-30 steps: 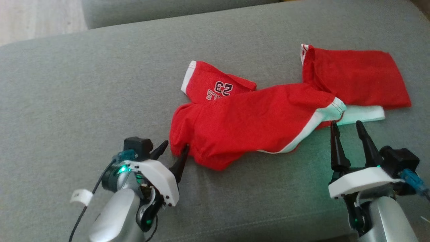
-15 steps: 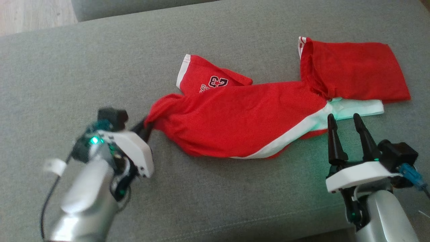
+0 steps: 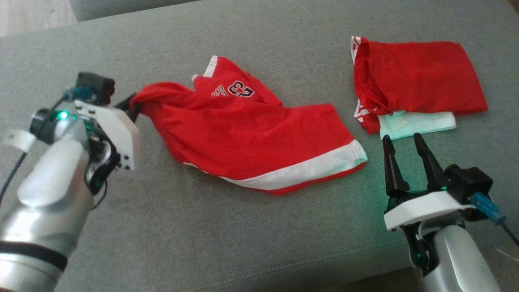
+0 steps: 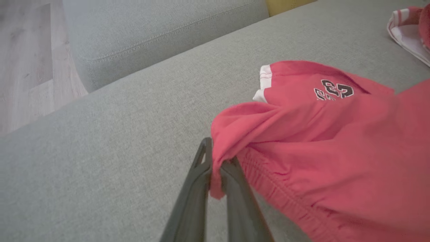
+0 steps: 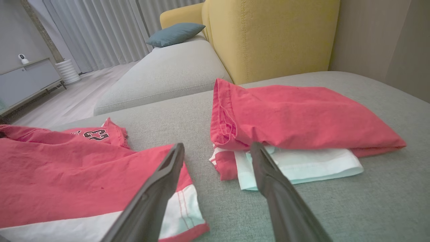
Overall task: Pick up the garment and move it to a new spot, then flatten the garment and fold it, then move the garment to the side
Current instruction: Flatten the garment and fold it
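Note:
The garment (image 3: pixel 251 138) is a pair of red shorts with a white side stripe and a "23" print, lying stretched and crumpled on the grey sofa cushion (image 3: pixel 243 243). My left gripper (image 3: pixel 133 106) is shut on its left waistband corner; in the left wrist view the red cloth (image 4: pixel 302 141) is pinched between the dark fingers (image 4: pixel 198 181). My right gripper (image 3: pixel 399 142) stands open at the lower right, just right of the garment's striped hem (image 5: pixel 100 188) and touching nothing.
A folded stack of a red garment (image 3: pixel 417 81) on a pale mint one (image 3: pixel 421 123) lies at the back right, just beyond my right fingertips. A second grey cushion (image 4: pixel 151 37), a yellow sofa back (image 5: pixel 268 33) and wood floor (image 4: pixel 23 64) lie beyond.
My left gripper has shut on the garment's corner and dragged it left and away, pulling the shorts clear of the folded stack. The right gripper has stayed put and open.

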Tool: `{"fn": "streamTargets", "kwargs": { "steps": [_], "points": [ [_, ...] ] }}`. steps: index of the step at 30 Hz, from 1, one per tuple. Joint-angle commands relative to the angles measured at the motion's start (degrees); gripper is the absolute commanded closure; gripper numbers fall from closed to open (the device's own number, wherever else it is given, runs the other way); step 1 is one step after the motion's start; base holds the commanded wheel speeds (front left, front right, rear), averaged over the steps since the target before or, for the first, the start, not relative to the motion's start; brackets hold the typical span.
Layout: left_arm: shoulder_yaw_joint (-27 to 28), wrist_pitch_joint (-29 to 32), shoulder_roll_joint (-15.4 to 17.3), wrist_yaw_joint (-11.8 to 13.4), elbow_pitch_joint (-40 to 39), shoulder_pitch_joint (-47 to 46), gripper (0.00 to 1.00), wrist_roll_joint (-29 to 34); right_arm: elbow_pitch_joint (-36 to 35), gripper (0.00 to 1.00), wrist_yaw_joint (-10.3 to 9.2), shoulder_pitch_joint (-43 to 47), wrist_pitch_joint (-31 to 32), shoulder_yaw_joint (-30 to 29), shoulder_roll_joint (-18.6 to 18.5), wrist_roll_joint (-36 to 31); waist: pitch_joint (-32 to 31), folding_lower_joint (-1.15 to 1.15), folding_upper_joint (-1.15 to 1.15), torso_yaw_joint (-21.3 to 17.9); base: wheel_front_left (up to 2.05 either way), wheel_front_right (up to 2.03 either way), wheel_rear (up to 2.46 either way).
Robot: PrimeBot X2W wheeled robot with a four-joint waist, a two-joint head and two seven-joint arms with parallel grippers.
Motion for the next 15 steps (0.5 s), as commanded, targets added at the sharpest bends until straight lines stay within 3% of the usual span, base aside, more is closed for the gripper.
{"fn": "streamTargets", "kwargs": {
  "steps": [1, 4, 5, 6, 15],
  "points": [
    [0.73, -0.52, 2.99, 0.07, -0.48, -4.61, 1.0, -0.54, -1.49, 0.0, -0.05, -2.44, -0.91, 1.66, -0.34, 0.56, 0.4, 0.0, 0.0, -0.42, 0.0, 0.0, 0.0],
    [-0.4, -1.25, 2.96, 0.07, 0.47, -5.79, 1.0, -1.28, -1.32, 0.0, -0.05, -2.59, -1.08, 2.03, -0.34, 0.73, 0.66, 0.0, 0.0, -0.61, 0.0, 0.0, 0.0],
    [-0.95, -1.74, 2.86, 0.07, 0.91, -6.22, 0.61, -1.61, -1.23, 0.0, -0.05, -2.67, -1.16, 2.17, -0.34, 0.82, 0.77, 0.0, 0.0, -0.64, 0.0, 0.0, 0.0],
    [-1.39, -2.45, 2.74, 0.07, 1.33, -6.57, 0.0, -1.93, -1.12, 0.0, -0.05, -2.74, -1.25, 2.26, -0.34, 0.9, 0.85, 0.0, 0.0, -0.62, 0.0, 0.0, 0.0],
    [0.07, -12.63, 1.59, 0.07, 4.71, -6.71, 0.0, -5.09, -0.13, 0.0, -0.05, -2.87, -1.67, 1.47, -0.34, 0.82, -1.25, 0.0, 0.0, 1.93, 0.0, 0.0, 0.0]
  ]
}}
